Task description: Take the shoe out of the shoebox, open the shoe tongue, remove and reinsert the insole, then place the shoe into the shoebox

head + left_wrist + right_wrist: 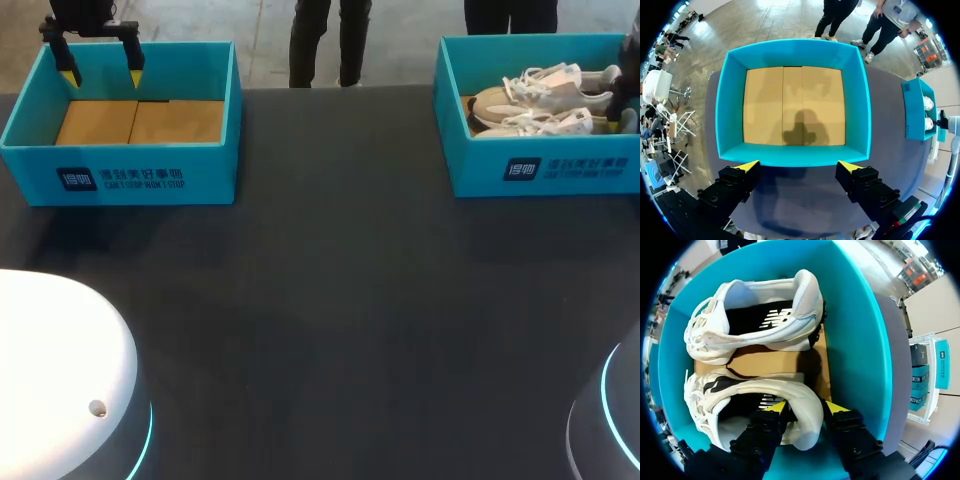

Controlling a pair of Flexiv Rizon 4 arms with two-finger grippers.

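Shoeboxes first, from the head view: 2 of them sit on the dark table [350, 300]. The empty teal cardboard shoebox [120, 165] is at the upper left of the frame, with only its brown floor showing. The second teal cardboard shoebox [560, 170] is at the upper right and holds both shoes. The left claw [101, 75] hangs high above the near side of the empty box with its yellow tips spread wide and nothing in them. The right claw [615, 122] is down inside the second box at the far right edge of the frame, by the heel of the white low-top sneaker [535, 123]. The other white sneaker [545, 85] lies just behind that one.

Left wrist view: the left claw [799, 165] is wide open and holds nothing. The empty teal cardboard shoebox [790, 155] is right ahead of its fingers. The second teal cardboard shoebox [912, 110] is well off to one side.

Right wrist view: the right claw [805, 407] straddles the heel of the white low-top sneaker [802, 432]. 1 yellow tip is inside the collar and 1 is outside, and both look pressed against it, so it has a grip on the heel. The other white sneaker [765, 315] lies ahead of the fingers, upright. Both shoes are inside the teal walls of the second teal cardboard shoebox [855, 330].
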